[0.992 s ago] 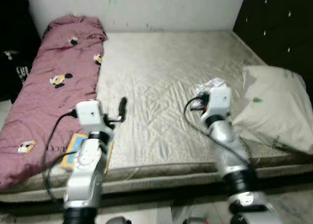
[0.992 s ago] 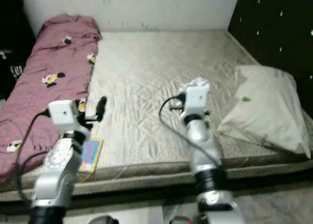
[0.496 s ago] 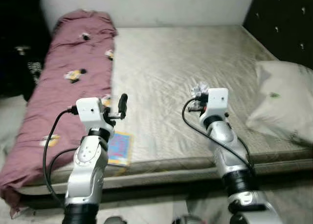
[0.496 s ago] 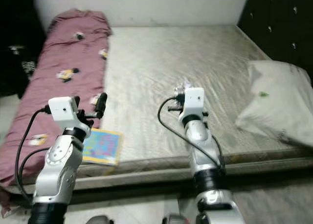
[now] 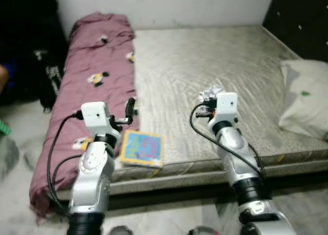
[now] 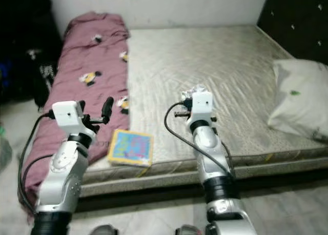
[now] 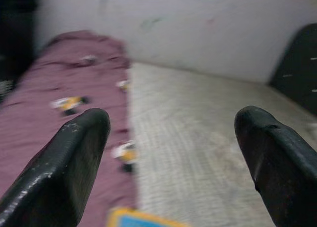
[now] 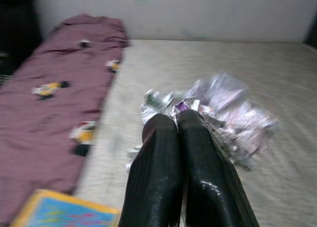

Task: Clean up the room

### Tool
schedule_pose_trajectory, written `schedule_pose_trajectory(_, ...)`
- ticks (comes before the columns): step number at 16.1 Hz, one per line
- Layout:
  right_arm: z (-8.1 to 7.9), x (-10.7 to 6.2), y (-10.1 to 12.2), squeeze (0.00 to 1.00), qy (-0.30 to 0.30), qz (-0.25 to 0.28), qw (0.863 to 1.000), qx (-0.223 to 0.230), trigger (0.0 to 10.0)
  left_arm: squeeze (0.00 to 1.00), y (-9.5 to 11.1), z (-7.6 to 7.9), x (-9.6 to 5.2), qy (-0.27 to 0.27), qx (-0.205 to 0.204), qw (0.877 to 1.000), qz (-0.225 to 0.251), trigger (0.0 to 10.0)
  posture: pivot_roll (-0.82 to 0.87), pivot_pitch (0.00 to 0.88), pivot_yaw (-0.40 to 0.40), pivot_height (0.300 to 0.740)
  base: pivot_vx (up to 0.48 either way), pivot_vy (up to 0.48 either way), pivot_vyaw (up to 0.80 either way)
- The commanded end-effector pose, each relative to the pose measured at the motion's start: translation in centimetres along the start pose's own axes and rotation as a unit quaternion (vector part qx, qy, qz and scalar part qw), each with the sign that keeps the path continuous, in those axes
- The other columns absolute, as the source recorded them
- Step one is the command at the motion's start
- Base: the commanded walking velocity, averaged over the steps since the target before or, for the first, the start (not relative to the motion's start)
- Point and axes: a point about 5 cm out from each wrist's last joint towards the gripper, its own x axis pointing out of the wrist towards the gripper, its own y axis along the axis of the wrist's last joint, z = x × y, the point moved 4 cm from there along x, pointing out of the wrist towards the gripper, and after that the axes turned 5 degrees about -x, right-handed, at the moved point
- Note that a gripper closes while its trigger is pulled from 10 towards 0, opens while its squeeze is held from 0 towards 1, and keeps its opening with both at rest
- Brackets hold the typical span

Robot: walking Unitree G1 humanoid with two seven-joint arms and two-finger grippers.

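Observation:
A crumpled silvery wrapper (image 8: 228, 108) is held over the grey mattress (image 5: 205, 55), with my right gripper (image 8: 171, 122) shut on it; it pokes up past the right wrist (image 5: 210, 94). My left gripper (image 7: 173, 123) is open and holds nothing, raised above the bed's near left edge (image 5: 130, 105). A colourful square book (image 5: 142, 148) lies flat on the mattress by the front edge, just below and right of the left gripper. A maroon blanket (image 5: 87, 81) with cartoon prints runs along the bed's left side.
A pale pillow (image 5: 307, 99) lies at the bed's right end under a dark tufted headboard (image 5: 302, 14). A white wall (image 5: 205, 4) stands behind the bed. Dark items (image 5: 31, 65) sit on the floor to the left. Grey floor (image 5: 20, 173) shows at the lower left.
The whole picture has slid right as the camera turned left, bringing more of the book and the floor on the left into sight. Both arms keep their poses and the right gripper stays shut on the wrapper.

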Motion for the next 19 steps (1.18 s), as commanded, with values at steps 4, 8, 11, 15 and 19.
schedule_pose_trajectory(4, -0.8, 0.2, 0.7, 0.00, 0.014, 0.010, 1.000, -0.001, 10.0, 0.00, 0.4, -0.2, 0.1, 0.005, 0.004, 1.000, 0.007, 10.0, -0.03, 0.000, -0.007, 0.740, 0.000, 0.472, 0.00)
schedule_pose_trajectory(8, -1.0, 0.3, 0.7, 0.00, 0.023, 0.012, 1.000, 0.001, 10.0, 0.00, 0.4, -0.1, 0.1, 0.005, 0.003, 1.000, 0.008, 10.0, -0.03, 0.000, -0.011, 0.740, 0.000, 0.471, 0.00)
schedule_pose_trajectory(11, -1.2, 0.2, 0.7, 0.00, 0.027, 0.012, 1.000, -0.003, 10.0, 0.00, 0.3, -0.1, 0.0, 0.005, 0.003, 1.000, 0.008, 10.0, -0.03, 0.000, -0.015, 0.740, 0.000, 0.470, 0.00)
schedule_pose_trajectory(15, -1.3, 0.2, 0.6, 0.00, 0.031, 0.012, 0.999, -0.004, 10.0, 0.00, 0.3, -0.1, 0.0, 0.006, 0.005, 1.000, 0.009, 10.0, -0.03, 0.000, -0.018, 0.740, 0.000, 0.472, 0.00)
schedule_pose_trajectory(19, -1.6, 0.3, 1.0, 0.00, 0.038, 0.018, 0.999, -0.005, 10.0, 0.00, 0.8, -0.3, 0.3, 0.011, 0.025, 0.999, 0.021, 10.0, -0.03, 0.000, -0.012, 0.740, 0.000, 0.236, 0.00)
